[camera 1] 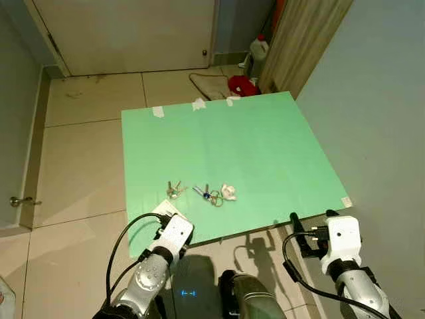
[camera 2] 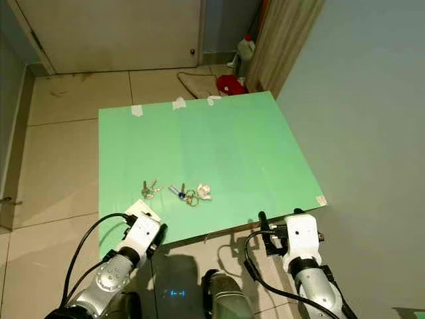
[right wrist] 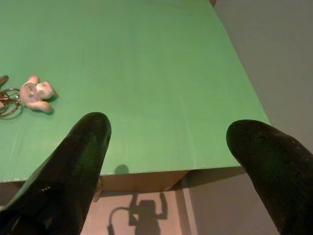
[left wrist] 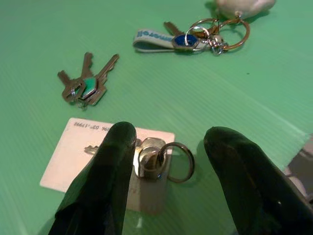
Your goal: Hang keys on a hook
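A green board [camera 1: 265,146] lies raised above the tiled floor. Three key sets rest near its front edge. Keys with a green tag [left wrist: 88,88] lie to the left. A blue-headed key on a ring with a white plush charm [camera 1: 228,193] lies in the middle. The third set, keys on a dark ring [left wrist: 164,157], sits on a white card [left wrist: 68,159] at the front left corner. My left gripper [left wrist: 168,134] hovers open just above this ringed set, one finger on each side. My right gripper [right wrist: 168,132] hangs open over the board's front right edge, holding nothing.
A closed door [camera 1: 126,33] stands at the back. A white bottle [camera 1: 259,50], a red cloth [camera 1: 243,85] and a beige cloth [camera 1: 209,85] lie past the board's far edge. A wood-grain panel and a grey wall [camera 1: 378,100] bound the right side.
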You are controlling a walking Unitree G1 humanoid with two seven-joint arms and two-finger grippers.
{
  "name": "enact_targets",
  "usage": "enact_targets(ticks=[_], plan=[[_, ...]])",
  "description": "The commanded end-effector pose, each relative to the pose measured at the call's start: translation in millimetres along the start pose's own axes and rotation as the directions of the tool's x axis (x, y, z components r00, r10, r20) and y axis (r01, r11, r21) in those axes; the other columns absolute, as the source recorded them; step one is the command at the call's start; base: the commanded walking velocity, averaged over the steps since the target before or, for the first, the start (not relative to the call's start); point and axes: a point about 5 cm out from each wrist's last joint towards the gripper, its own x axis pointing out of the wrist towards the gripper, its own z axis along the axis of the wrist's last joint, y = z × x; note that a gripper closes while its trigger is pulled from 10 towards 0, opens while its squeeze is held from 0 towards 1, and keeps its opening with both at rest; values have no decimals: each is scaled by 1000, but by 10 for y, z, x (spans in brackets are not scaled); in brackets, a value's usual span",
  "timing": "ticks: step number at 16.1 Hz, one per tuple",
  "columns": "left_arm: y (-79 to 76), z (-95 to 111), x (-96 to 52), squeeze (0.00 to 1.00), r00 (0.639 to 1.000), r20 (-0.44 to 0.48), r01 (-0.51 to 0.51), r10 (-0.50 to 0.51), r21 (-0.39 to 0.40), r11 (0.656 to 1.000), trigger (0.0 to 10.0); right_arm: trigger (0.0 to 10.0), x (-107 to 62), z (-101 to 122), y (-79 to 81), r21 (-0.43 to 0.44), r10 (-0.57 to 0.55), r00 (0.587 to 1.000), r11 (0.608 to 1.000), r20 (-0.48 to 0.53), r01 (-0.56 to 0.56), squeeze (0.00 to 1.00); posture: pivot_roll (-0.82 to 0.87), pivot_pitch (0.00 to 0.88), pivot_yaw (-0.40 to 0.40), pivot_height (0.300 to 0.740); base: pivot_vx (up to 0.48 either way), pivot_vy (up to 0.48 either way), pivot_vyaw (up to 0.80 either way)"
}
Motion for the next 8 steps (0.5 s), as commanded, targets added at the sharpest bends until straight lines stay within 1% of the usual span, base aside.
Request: enact_targets(ticks=[1,8], plan=[[-71,-31,-26,0,1000,-5,14,-14,2,1000,10000,10000,-27,-39,-25,2,-13,1000,1000,-26,13,0,-216,218,-80,740,0,0,0],[-171,-50,-29,0,999,-27,32,-32,-19,999,10000,10000,-45,-75,-12,6,-15,999,1000,-39,16,0,-220,234,-75,740,0,0,0]])
